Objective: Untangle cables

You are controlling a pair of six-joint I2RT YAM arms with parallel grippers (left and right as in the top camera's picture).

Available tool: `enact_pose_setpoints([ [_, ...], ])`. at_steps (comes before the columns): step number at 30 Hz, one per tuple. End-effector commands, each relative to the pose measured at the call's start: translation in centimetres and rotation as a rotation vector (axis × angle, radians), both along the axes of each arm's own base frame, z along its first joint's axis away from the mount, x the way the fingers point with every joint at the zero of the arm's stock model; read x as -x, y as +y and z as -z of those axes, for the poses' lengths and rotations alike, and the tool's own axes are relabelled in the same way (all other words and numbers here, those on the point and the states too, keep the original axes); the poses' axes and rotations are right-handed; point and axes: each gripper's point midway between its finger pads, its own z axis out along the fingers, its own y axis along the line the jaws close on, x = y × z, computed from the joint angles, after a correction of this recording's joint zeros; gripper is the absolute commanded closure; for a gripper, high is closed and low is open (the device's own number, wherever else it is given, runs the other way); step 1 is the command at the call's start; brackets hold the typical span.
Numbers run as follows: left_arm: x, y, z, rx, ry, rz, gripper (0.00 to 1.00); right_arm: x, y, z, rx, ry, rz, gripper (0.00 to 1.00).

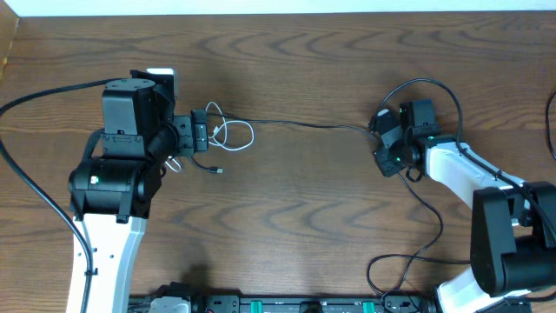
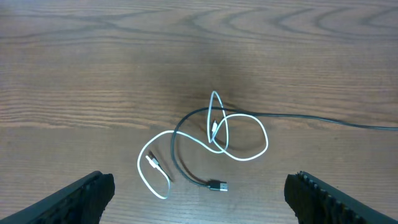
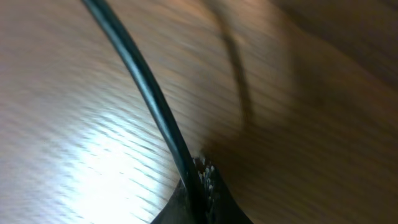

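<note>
The white cable (image 2: 245, 155) lies in small loops on the table, crossed with a loop of the long black cable (image 2: 186, 168), whose plug end (image 2: 217, 185) lies close by. Both also show in the overhead view: the white cable (image 1: 234, 135) and the black cable (image 1: 304, 124). My left gripper (image 2: 199, 196) is open and empty high above the table, and it shows in the overhead view (image 1: 203, 135). The black cable runs right to my right gripper (image 1: 377, 132). In the right wrist view, that gripper (image 3: 199, 186) is shut on the black cable (image 3: 143, 87), low over the table.
The wooden table (image 1: 295, 217) carries the cables. Thick black arm cables (image 1: 426, 252) loop at the far left (image 1: 35, 96) and near the right arm. A white piece (image 1: 162, 75) sits on the left arm.
</note>
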Motion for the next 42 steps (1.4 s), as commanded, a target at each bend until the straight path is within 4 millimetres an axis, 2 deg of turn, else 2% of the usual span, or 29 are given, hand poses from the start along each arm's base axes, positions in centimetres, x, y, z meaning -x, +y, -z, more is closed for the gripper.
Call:
enact_pose_setpoints([
  [1, -0.1, 0.0, -0.4, -0.002, -0.010, 0.005, 0.08, -2.4, -3.4, -4.1, 0.132, -0.138, 0.183, 0.99],
  [3, -0.1, 0.0, -0.4, -0.002, -0.010, 0.005, 0.08, -3.7, -5.1, -7.9, 0.189, -0.249, 0.244, 0.99],
  [5, -0.1, 0.0, -0.4, -0.002, -0.010, 0.005, 0.07, -4.3, -6.8, -10.4, 0.233, -0.321, 0.303, 0.99],
  [7, -0.1, 0.0, -0.4, -0.002, -0.010, 0.005, 0.08, -4.5, -9.4, -12.9, 0.282, -0.389, 0.383, 0.99],
  [8, -0.1, 0.0, -0.4, -0.002, -0.010, 0.005, 0.08, -4.3, -11.4, -14.5, 0.306, -0.426, 0.444, 0.99],
  [9, -0.1, 0.0, -0.4, -0.002, -0.010, 0.005, 0.07, -4.2, -12.1, -14.9, 0.310, -0.436, 0.463, 0.99],
  [10, -0.1, 0.0, -0.4, -0.002, -0.010, 0.005, 0.08, -3.9, -13.9, -15.8, 0.316, -0.452, 0.512, 0.99],
  [12, -0.1, 0.0, -0.4, -0.002, -0.010, 0.005, 0.08, -3.2, -16.6, -16.7, 0.306, -0.469, 0.616, 0.99],
  [13, -0.1, 0.0, -0.4, -0.002, -0.010, 0.005, 0.08, -2.2, -19.4, -17.2, 0.291, -0.478, 0.733, 0.99],
  [14, -0.1, 0.0, -0.4, -0.002, -0.010, 0.005, 0.08, -1.8, -20.5, -17.3, 0.285, -0.478, 0.780, 0.99],
  [16, -0.1, 0.0, -0.4, -0.002, -0.010, 0.005, 0.07, 0.4, -24.5, -17.2, 0.255, -0.466, 0.972, 0.99],
  [21, -0.1, 0.0, -0.4, -0.002, -0.010, 0.005, 0.08, 4.7, -30.1, -16.3, 0.210, -0.428, 1.272, 0.99],
  [25, -0.1, 0.0, -0.4, -0.002, -0.010, 0.005, 0.08, 7.7, -34.4, -16.6, 0.130, -0.470, 1.482, 0.99],
  [30, -0.1, 0.0, -0.4, -0.002, -0.010, 0.005, 0.08, 10.5, -38.1, -17.0, 0.020, -0.525, 1.616, 0.99],
  [31, -0.1, 0.0, -0.4, -0.002, -0.009, 0.005, 0.08, 10.7, -38.4, -16.9, -0.009, -0.527, 1.620, 0.99],
  [36, -0.1, 0.0, -0.4, -0.002, -0.010, 0.005, 0.08, 10.2, -37.9, -16.7, -0.155, -0.521, 1.572, 0.99],
  [42, -0.1, 0.0, -0.4, -0.002, -0.010, 0.005, 0.08, 10.9, -37.8, -16.0, -0.129, -0.484, 1.597, 0.99],
])
